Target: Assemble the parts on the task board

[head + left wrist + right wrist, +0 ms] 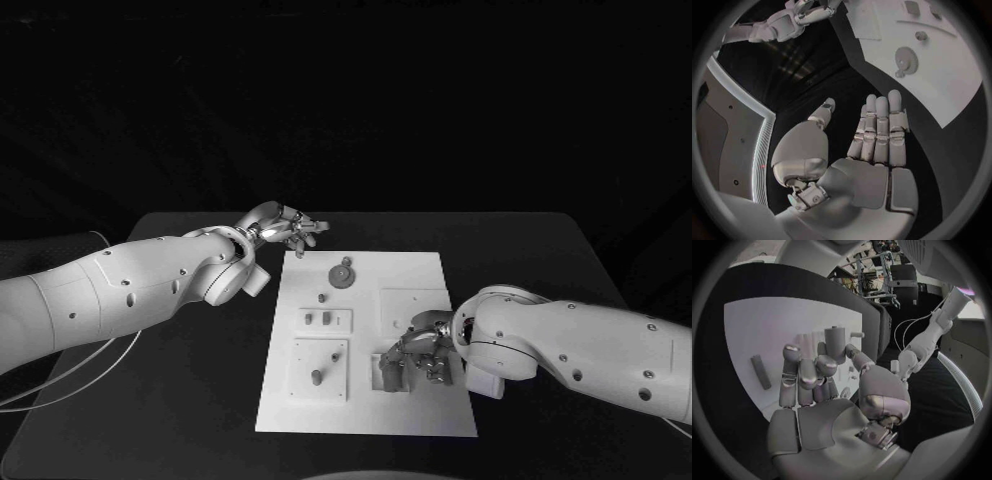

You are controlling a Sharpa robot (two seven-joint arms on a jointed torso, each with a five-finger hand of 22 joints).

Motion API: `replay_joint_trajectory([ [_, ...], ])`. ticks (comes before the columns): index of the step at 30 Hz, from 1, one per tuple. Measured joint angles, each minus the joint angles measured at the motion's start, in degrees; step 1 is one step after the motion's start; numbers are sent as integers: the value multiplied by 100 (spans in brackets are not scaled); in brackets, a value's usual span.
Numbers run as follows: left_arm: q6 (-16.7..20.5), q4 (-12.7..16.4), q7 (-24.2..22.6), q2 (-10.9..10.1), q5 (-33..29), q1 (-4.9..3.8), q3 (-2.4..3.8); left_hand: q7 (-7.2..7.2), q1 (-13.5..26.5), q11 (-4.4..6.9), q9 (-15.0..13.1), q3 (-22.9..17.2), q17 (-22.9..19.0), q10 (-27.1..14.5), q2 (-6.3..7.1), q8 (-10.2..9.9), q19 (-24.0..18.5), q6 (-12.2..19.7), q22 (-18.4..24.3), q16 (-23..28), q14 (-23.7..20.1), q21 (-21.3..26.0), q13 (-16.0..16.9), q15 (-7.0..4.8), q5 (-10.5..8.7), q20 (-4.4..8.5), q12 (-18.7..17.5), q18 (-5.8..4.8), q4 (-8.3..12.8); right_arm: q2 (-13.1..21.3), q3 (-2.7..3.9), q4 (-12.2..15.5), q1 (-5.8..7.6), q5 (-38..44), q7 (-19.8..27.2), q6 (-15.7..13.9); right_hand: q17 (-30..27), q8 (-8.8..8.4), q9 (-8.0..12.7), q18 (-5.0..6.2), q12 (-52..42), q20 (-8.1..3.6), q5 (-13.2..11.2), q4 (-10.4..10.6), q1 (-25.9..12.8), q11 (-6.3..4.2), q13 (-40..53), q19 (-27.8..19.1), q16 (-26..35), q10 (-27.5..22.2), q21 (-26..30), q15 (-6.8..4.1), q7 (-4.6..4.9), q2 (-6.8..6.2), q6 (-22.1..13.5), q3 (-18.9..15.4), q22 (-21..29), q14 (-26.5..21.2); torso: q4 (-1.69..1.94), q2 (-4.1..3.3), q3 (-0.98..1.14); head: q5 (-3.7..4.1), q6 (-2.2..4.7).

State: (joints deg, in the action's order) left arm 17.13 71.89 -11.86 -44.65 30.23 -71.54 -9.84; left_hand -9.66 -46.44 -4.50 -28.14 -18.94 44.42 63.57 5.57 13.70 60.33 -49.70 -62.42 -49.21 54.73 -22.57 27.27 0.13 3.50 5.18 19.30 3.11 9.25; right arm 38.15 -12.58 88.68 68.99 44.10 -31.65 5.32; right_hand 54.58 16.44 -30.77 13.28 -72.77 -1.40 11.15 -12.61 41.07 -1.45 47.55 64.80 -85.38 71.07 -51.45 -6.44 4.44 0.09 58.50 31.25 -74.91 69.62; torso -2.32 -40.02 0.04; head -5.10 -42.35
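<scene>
Robotics lab: black tabletop (pixel 173 400) against dark backdrop, white task board (pixel 418 270) at its centre, equipment racks (pixel 879 275) stood beyond it.

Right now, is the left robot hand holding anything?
No, it is open. The left robot hand shows a bare palm with straight fingers, hovering over the black table beside the board.

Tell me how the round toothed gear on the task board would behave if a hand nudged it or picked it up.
The gear looks rigid and small, so probably light. Lying flat on the task board, it would likely slide, not tip. On edge, it could roll.
</scene>
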Motion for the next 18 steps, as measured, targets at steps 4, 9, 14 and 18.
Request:
replay_joint_trajectory([
  [4, -1, 0, 2, 12, 2, 0, 0, 0, 0, 0, 4, 0, 2, 0, 0, 0, 0, 0, 0, 0, 0, 0, 0, 0, 0, 0, 0, 0, 0, -43, -39, -53, -4, 115, 5, 20, -6, -1, 0, 0, 0, 0, 0, 0, -15, 0, 5, 0, 0, 0, 0, 0, 1, -15, 0, 0, 0, 0, 2, 0, -1, -15, -20],
  [9, -3, 1, 4, 8, 4, 0, 0, 0, -23, 0, 4, 0, 5, 0, -23, 0, 7, 0, 1, 0, 0, 0, -1, 0, 0, -8, 0, 0, 0, -89, -49, -102, -4, 275, 19, 22, -6, -2, 0, 0, 0, 0, -1, 0, -22, 0, 5, 0, 0, 0, 0, 1, 1, -23, -1, 0, 0, 0, 2, 0, -1, -36, 8],
  [14, -4, -1, 6, 13, 5, 0, 0, 1, -23, 0, 4, 0, 5, 0, -23, 0, 7, 0, 1, 0, 0, 0, -1, 0, 0, -8, 0, 1, 0, -177, -59, -129, -2, 401, 33, 24, -6, -4, 0, 0, 0, 0, -5, -1, -23, 0, 5, 0, 0, 1, 0, 2, 4, -24, -4, -1, 0, 0, -3, 0, 3, -51, 25],
  [18, -6, -1, 7, 15, 6, 0, 0, 1, -23, 0, 3, 0, 4, 0, -23, 0, 7, 0, -3, 0, 0, 0, 4, 0, 0, -8, 0, 1, 0, -178, -62, -142, -3, 467, 42, 23, -6, -4, 1, 0, 0, -6, -5, -1, -37, 1, 5, -25, 0, 1, 0, 7, 9, -37, -8, -1, 0, -5, -3, -1, 5, -59, -11],
])
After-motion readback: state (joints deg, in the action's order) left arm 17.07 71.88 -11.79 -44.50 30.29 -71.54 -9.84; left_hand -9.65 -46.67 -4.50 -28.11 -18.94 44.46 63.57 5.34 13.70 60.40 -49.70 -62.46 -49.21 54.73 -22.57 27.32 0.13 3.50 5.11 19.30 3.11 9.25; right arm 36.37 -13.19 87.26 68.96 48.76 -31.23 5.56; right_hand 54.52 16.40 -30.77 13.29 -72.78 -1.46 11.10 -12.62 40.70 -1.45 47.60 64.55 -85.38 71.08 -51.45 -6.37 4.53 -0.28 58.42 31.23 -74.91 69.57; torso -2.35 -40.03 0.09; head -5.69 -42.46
